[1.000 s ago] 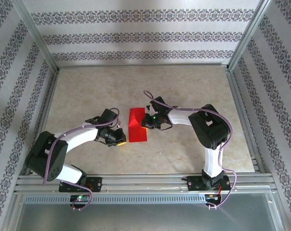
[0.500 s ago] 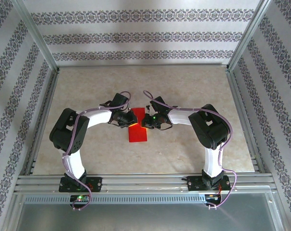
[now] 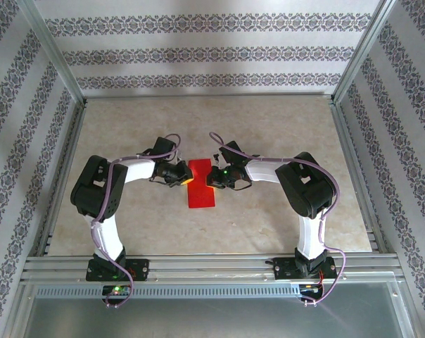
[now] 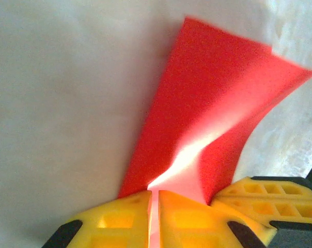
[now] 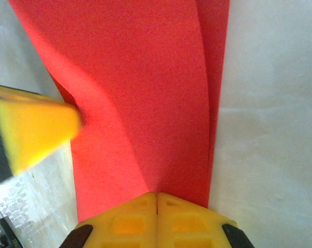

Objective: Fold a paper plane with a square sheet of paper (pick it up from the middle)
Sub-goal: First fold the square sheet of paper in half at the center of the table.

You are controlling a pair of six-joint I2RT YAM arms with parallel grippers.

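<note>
The red paper (image 3: 200, 189) sits mid-frame on the tabletop (image 3: 269, 127), with the left jaws slightly open and the right jaws shut at opposite edges. Uneven pulling could tear it or skew the crease.

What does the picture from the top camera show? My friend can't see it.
A piece of red paper lies in the middle of a beige table. Two white-and-black robot arms curl in from the sides, and the left pincer and right pincer are at the paper's left and right edges.
</note>
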